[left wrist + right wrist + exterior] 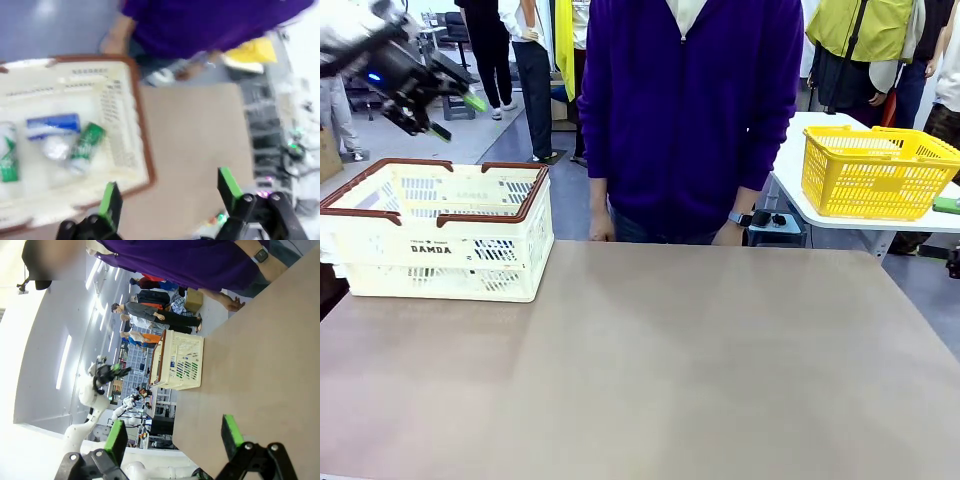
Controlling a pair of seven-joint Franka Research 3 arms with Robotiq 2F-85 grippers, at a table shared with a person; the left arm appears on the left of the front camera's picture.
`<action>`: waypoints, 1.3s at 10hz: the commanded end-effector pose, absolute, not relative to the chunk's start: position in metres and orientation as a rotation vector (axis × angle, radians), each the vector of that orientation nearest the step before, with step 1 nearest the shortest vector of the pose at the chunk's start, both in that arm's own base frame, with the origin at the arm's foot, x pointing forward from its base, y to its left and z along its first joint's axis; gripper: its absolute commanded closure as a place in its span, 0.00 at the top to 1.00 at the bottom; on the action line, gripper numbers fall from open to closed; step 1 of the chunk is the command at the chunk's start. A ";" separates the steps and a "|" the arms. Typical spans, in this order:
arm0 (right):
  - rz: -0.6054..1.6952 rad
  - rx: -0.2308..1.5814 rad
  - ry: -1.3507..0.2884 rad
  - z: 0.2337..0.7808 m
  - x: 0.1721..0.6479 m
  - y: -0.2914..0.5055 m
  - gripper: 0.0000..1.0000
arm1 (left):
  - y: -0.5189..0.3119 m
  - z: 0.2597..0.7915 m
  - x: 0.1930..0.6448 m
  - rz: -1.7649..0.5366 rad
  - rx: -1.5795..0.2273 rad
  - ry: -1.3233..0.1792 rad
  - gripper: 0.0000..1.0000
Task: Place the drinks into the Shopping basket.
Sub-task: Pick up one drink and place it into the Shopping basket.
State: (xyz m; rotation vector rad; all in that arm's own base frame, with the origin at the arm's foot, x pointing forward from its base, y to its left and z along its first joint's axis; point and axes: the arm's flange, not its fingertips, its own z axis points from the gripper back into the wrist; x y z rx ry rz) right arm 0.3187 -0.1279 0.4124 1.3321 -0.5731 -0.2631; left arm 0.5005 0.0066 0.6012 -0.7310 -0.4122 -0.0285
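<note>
At the far left, the left gripper hangs in the air above the Shopping basket, its jaws spread and holding nothing. The basket sits at the left edge of the surface. The left wrist view looks down into it: a blue can lies on its side on the basket floor, a green can lies tilted just beside it, a silver-white one is between them, and a second green can rests at the picture's left edge. That view is blurred, so the lettering cannot be read.

The rest of the surface carries no cans, and the person stands behind its far edge with both hands low.

The right gripper is off to the right side, jaws spread and empty.

With four drinks inside the basket and none showing elsewhere, the task looks finished or very nearly so.
</note>
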 end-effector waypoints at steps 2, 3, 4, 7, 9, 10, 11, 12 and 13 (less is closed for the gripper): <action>-0.263 1.346 -0.578 0.416 0.319 -0.127 1.00 | 0.094 0.571 0.467 -0.258 -1.174 -0.172 1.00; -0.263 1.346 -0.578 0.416 0.319 -0.127 1.00 | 0.121 0.556 0.448 -0.311 -1.300 -0.211 1.00; -0.263 1.346 -0.578 0.416 0.319 -0.127 1.00 | 0.144 0.531 0.431 -0.286 -1.395 -0.198 1.00; -0.263 1.346 -0.578 0.416 0.319 -0.127 1.00 | 0.206 0.469 0.378 -0.094 -1.403 -0.325 1.00; -0.263 1.346 -0.578 0.416 0.319 -0.127 1.00 | 0.207 0.471 0.379 -0.144 -1.444 -0.269 1.00; -0.263 1.346 -0.578 0.416 0.319 -0.127 1.00 | 0.207 0.471 0.379 -0.144 -1.444 -0.269 1.00; -0.263 1.346 -0.578 0.416 0.319 -0.127 1.00 | 0.207 0.471 0.379 -0.144 -1.444 -0.269 1.00; -0.263 1.346 -0.578 0.416 0.319 -0.127 1.00 | 0.207 0.471 0.379 -0.144 -1.444 -0.269 1.00; -0.263 1.346 -0.578 0.416 0.319 -0.127 1.00 | 0.207 0.471 0.379 -0.144 -1.444 -0.269 1.00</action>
